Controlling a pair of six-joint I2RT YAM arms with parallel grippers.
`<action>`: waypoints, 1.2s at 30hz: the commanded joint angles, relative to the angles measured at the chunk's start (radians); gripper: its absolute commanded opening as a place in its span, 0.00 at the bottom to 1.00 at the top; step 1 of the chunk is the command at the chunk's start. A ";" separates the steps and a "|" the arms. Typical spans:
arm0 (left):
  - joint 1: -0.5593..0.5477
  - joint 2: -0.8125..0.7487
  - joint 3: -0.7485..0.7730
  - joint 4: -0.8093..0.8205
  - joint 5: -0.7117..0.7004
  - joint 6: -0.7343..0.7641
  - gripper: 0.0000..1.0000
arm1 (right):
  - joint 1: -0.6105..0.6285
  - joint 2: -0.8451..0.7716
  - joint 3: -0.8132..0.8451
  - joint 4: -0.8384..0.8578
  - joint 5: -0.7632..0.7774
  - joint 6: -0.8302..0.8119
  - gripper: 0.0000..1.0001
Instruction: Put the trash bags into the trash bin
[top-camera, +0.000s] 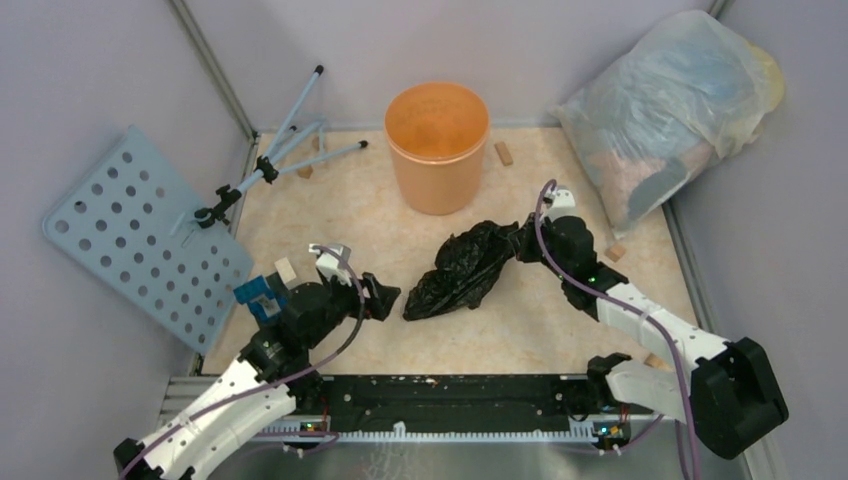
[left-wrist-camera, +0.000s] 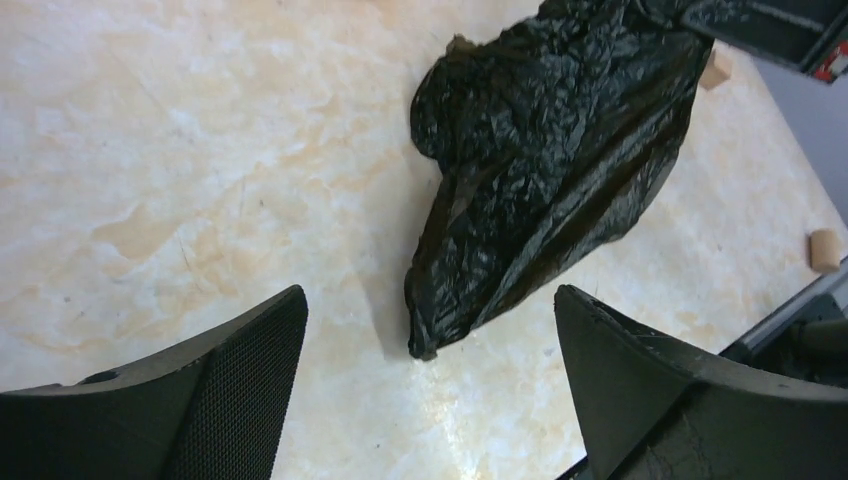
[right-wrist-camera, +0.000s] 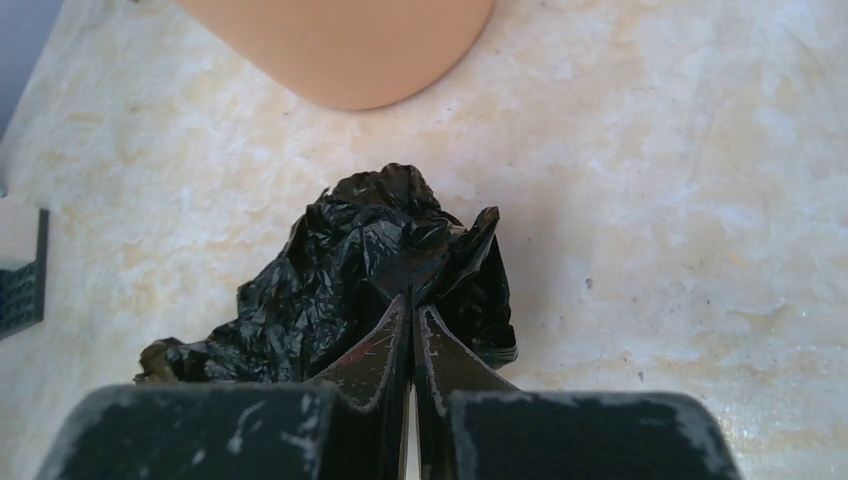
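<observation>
Right tool (right-wrist-camera: 412, 305) grips black trash bag (top-camera: 462, 270); left tool (left-wrist-camera: 430, 295) gapes wide beside it. Orange bucket (top-camera: 437, 185): counter's far edge; stuffed bag (top-camera: 665, 110): far-right corner.

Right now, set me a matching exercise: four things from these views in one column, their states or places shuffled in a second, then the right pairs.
Things:
1. black bag
2. bin
3. left fingers
4. right fingers

States or places:
A. spread wide, holding nothing
B. standing upright at the far side of the table
C. shut, pinching the bag's end
D. lying crumpled between the two arms

Pairs: 1-D, 2-B, 3-A, 4-C
</observation>
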 joint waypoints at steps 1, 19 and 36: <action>-0.002 0.039 0.081 0.103 -0.065 0.033 0.97 | -0.005 -0.060 0.002 0.046 -0.119 -0.099 0.00; -0.003 0.715 0.316 0.277 0.295 0.416 0.74 | -0.004 -0.031 0.038 -0.009 -0.210 -0.119 0.00; -0.002 0.866 0.300 0.329 0.305 0.449 0.23 | -0.004 -0.014 0.065 -0.046 -0.168 -0.115 0.00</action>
